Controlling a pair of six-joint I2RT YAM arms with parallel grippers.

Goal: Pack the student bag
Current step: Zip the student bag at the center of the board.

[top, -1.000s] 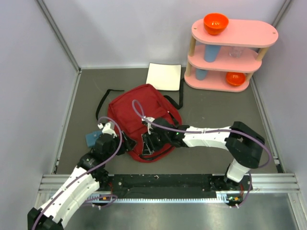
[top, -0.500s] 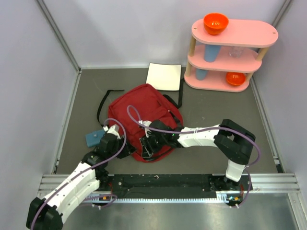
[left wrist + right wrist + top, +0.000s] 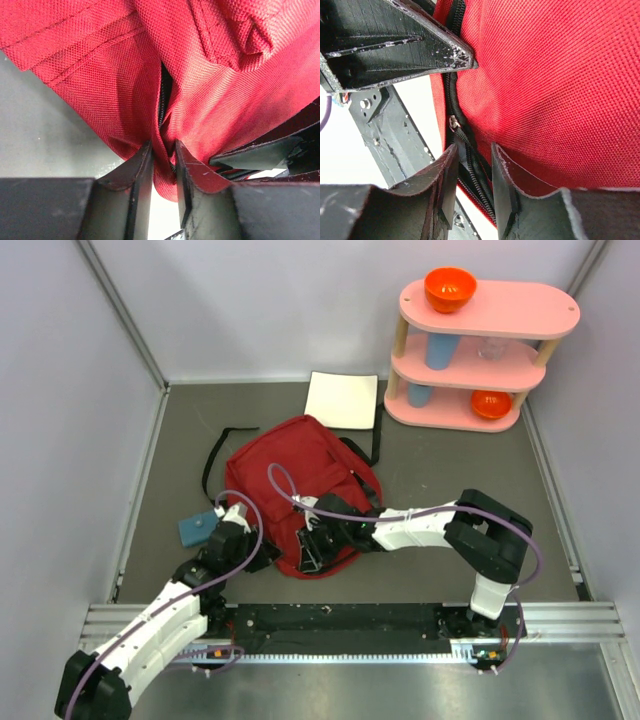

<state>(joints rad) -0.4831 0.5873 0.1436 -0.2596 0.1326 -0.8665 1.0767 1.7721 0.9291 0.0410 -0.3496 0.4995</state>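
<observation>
L arm has stayed at the bag's L side since 1 s ago. Student bag is laid flat on table, centre-left. Fabric fold is pinched by left gripper; zip edge is between the open jaws of right gripper.

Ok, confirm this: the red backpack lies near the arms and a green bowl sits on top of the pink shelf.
The bowl on top of the pink shelf is orange, not green; the top view shows it. The backpack is as stated.
</observation>
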